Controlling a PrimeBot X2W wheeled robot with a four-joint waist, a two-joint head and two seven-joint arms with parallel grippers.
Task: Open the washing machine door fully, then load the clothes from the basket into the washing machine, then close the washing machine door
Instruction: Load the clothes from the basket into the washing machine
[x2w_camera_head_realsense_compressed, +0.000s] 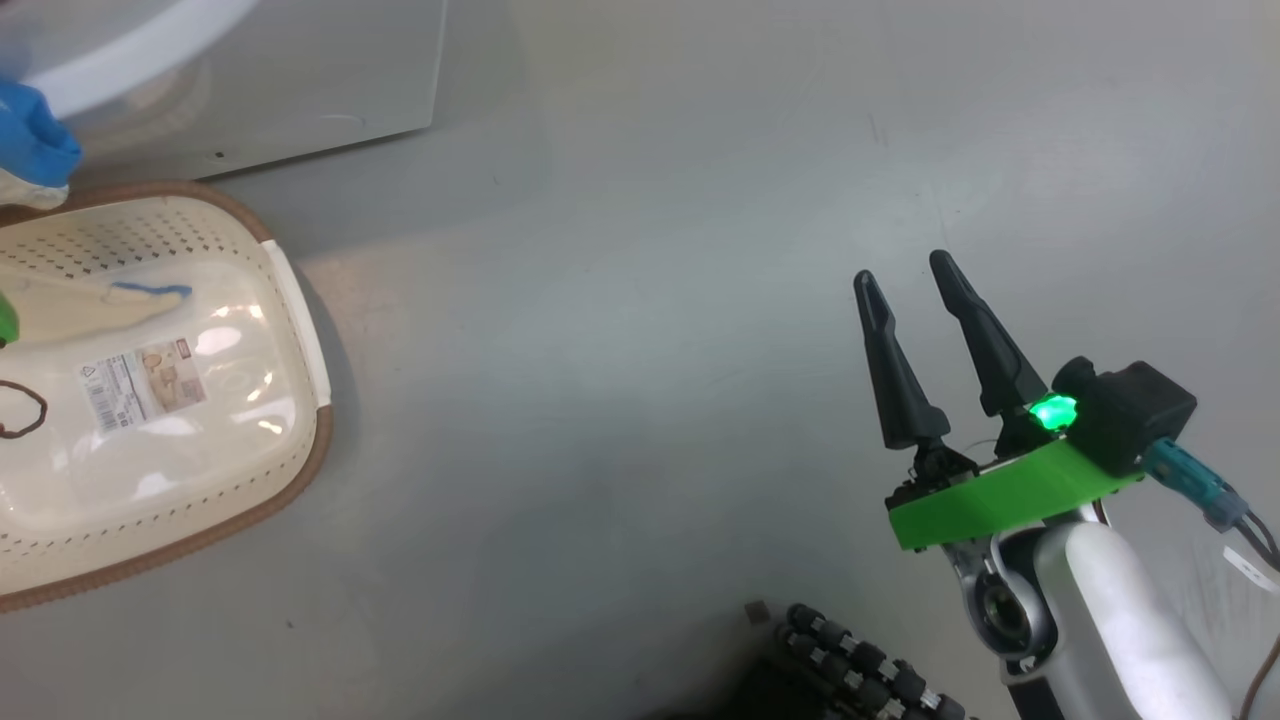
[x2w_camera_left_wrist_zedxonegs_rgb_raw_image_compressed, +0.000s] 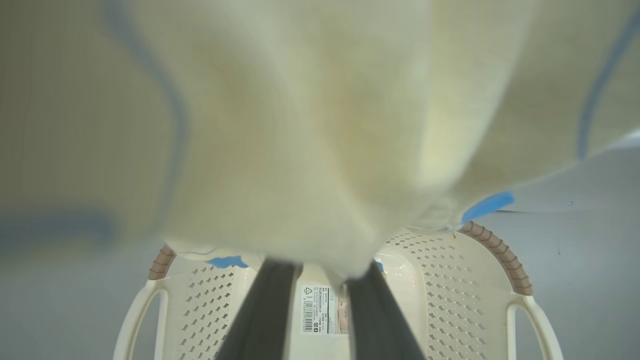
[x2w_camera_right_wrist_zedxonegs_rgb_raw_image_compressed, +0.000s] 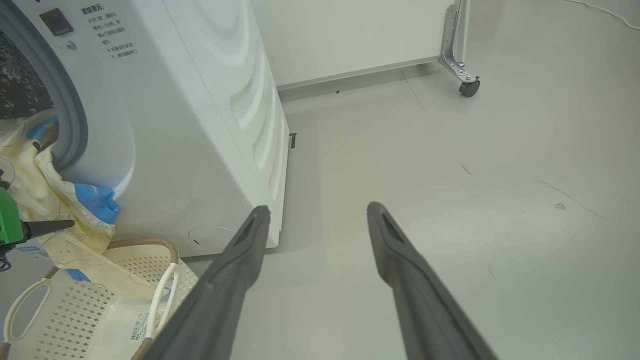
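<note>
My right arm enters at the head view's lower right, and the right gripper (x2w_camera_head_realsense_compressed: 903, 270) points up-left above the floor (x2w_camera_head_realsense_compressed: 650, 300), fingers spread, empty. The left gripper (x2w_camera_left_wrist_zedxonegs_rgb_raw_image_compressed: 326, 269) points down into the clothes (x2w_camera_left_wrist_zedxonegs_rgb_raw_image_compressed: 300, 125) over the basket (x2w_camera_left_wrist_zedxonegs_rgb_raw_image_compressed: 440, 270); cloth hides its tips, so I cannot tell its grip. At the right wrist view's left edge, cloth hangs from the washing machine (x2w_camera_right_wrist_zedxonegs_rgb_raw_image_compressed: 200, 125) mouth.

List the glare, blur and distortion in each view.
Head view: bright glare patches on the basket floor. Left wrist view: the clothes hang near the lens, heavily blurred; basket beyond is sharp. Right wrist view: crisp, evenly lit, washing machine edges slightly bowed by the wide lens.
</note>
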